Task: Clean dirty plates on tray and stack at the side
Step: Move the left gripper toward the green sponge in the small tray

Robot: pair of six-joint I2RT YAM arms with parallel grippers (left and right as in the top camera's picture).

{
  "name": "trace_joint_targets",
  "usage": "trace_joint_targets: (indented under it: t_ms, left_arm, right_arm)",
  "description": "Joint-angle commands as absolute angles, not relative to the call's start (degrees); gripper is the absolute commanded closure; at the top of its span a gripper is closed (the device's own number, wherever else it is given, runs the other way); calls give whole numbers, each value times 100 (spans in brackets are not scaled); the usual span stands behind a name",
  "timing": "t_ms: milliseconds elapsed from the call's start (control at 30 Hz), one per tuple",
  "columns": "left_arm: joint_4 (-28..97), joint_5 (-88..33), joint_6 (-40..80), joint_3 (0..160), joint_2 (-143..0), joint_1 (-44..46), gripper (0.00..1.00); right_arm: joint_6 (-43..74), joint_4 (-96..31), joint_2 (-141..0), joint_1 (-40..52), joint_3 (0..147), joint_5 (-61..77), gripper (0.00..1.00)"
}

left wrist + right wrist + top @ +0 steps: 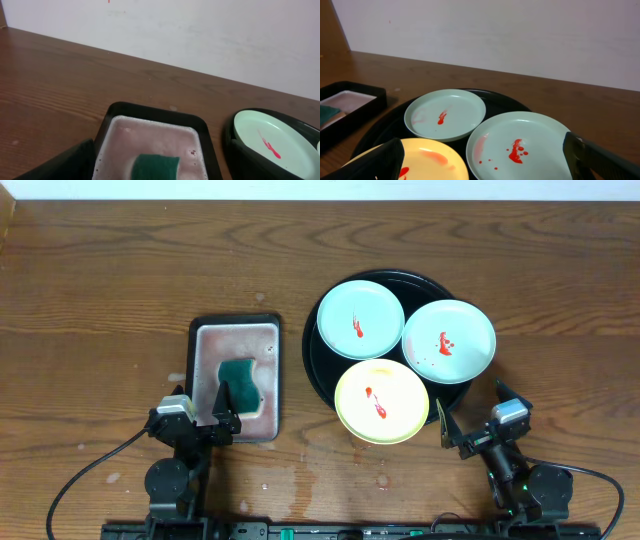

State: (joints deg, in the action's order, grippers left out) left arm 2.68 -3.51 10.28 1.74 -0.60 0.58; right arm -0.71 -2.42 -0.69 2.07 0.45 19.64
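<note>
— Which step is it on?

— The very first, I'd say. All three plates are dirty and sit on the tray (322,362). One mint plate (360,320) is at the back, the other mint plate (449,341) hangs over the tray's right rim, and the yellow plate (381,401) overlaps the near rim. Each has red sauce on it. Nothing is stacked at the side yet.

— And the arms?

— Both are empty. The right gripper (472,408) is spread wide just to the right of the yellow plate. The left gripper (203,405) hovers at the near end of the small sponge tray (195,380). I read it as spread apart too, as its wrist view shows both fingers.

— So what's next?

— Probably the left drops onto the green sponge (238,383) and pinches it. The right would then need to steady or lift a plate. The yellow one is closest, and its overhanging edge gives the fingers something to grip.
</note>
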Motion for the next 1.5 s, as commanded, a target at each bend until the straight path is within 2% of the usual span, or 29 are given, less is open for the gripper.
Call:
trace_joint_targets:
  t_ms: [0,733,1033,1133,1233,1367,1467]
  left_arm:
    - [362,-364,1015,23,-34,38,17]
    - [360,-414,1076,23,-34,40,16]
    - [69,-1820,1597,123,-40,40,17]
    - [106,-1907,1809,449,-180,40,17]
    - [349,-1903,1479,1039,-578,40,17]
    - [1107,-1809,777,2340,-1728,40,17]
    - [1883,-1472,709,3339,-2676,40,17]
  right_arm:
    - [-137,-259,-75,246,32,1953,1]
    - [-137,-259,-75,246,32,1953,1]
    - [-137,-259,-75,246,32,1953,1]
    - [-137,-259,-75,246,32,1951,1]
    - [-137,-259,-75,246,32,1953,1]
    - [-137,-259,-75,246,32,1953,1]
    - [-137,-259,-75,246,32,1953,1]
